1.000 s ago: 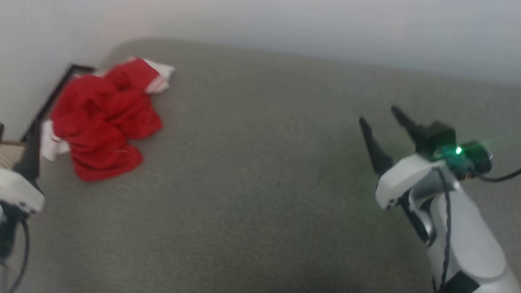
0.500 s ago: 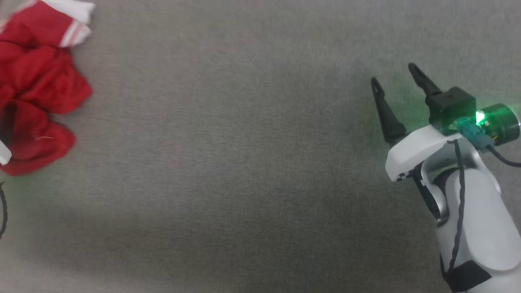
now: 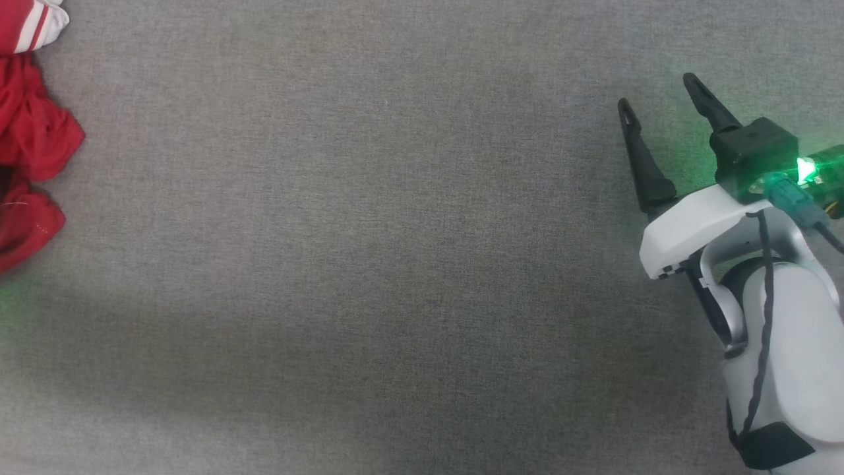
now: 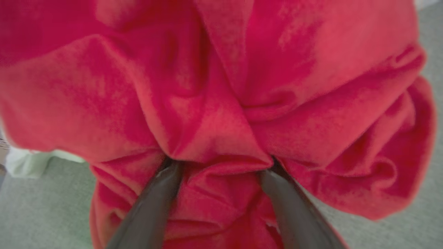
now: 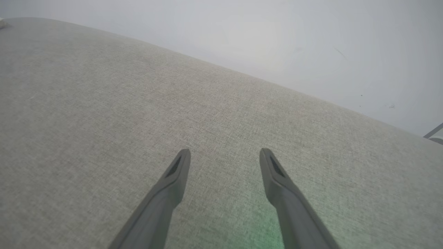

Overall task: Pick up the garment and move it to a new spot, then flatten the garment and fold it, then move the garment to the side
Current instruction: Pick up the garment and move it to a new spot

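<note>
On the grey woven surface (image 3: 395, 264) below a pale wall (image 5: 277, 41), the crumpled garment (image 3: 33, 132) lies far left, the left gripper (image 4: 221, 163) spread wide into its folds, the right gripper (image 3: 655, 91) released above the weave.

I can read no text, label, brand, number or sign on any surface in my views, and the folds of the garment (image 4: 221, 86) facing my cameras carry no legible lettering.
</note>
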Robot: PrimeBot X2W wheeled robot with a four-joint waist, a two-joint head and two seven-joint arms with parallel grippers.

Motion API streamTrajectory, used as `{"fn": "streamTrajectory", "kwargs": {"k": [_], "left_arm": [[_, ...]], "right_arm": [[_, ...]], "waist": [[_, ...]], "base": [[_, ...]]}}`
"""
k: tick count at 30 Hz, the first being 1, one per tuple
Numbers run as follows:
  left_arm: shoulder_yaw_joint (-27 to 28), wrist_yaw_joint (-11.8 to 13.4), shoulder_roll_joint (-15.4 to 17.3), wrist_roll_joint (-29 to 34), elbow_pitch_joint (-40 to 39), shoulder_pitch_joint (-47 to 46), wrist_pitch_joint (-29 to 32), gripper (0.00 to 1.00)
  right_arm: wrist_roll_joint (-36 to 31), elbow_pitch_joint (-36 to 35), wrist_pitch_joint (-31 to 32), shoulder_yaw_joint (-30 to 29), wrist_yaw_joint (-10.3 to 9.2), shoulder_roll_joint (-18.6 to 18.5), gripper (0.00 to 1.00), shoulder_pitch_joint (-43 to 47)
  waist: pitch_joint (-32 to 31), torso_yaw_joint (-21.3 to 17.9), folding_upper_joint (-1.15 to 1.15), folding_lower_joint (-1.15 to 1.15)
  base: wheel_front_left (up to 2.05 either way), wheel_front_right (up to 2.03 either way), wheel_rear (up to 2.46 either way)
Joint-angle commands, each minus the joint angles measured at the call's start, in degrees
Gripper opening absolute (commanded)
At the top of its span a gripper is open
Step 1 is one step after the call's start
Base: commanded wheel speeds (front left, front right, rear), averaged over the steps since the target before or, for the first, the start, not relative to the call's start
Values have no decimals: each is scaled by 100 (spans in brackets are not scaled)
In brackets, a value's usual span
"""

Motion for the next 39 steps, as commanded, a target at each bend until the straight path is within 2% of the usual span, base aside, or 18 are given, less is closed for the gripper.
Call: {"fn": "streamTrajectory", "kwargs": {"k": [1,2,5,7,10,19,26,33,39], "left_arm": [[-167,-4,-320,-42,182,112,-55,56],[-181,-3,-313,-65,185,85,-198,0],[-221,-4,-217,-106,221,15,-396,0],[-295,-4,12,-173,133,-112,-702,0],[-420,-4,157,-125,31,-190,-871,0],[-1088,-5,735,86,-518,-423,-1652,0],[-1361,-5,1072,209,-935,-680,-1806,0],[-1518,-3,1399,324,-1609,-1007,-1694,0],[-1571,146,1563,380,-2311,-1099,-1395,0]], "right_arm": [[-41,-66,38,-42,0,-12,100,22],[-47,-78,40,-68,0,-13,100,34],[-51,-72,16,-108,0,-9,100,57],[-8,-8,-58,-179,0,14,100,114],[20,57,-108,-220,0,34,100,142],[179,490,-470,-475,0,146,100,374],[282,726,-650,-558,0,181,100,539],[377,884,-788,-587,0,238,100,690],[472,978,-886,-624,0,254,100,759]], "waist": [[-6,14,0,0],[-21,31,0,0],[-88,59,0,0],[-243,115,0,0],[-383,152,0,0],[-1306,352,0,0],[-1858,426,0,0],[-2307,458,0,0],[-2598,403,0,0]], "base": [[0,0,0],[0,0,0],[0,0,0],[0,0,0],[0,0,0],[0,0,0],[0,0,0],[0,0,0],[0,0,0]]}}
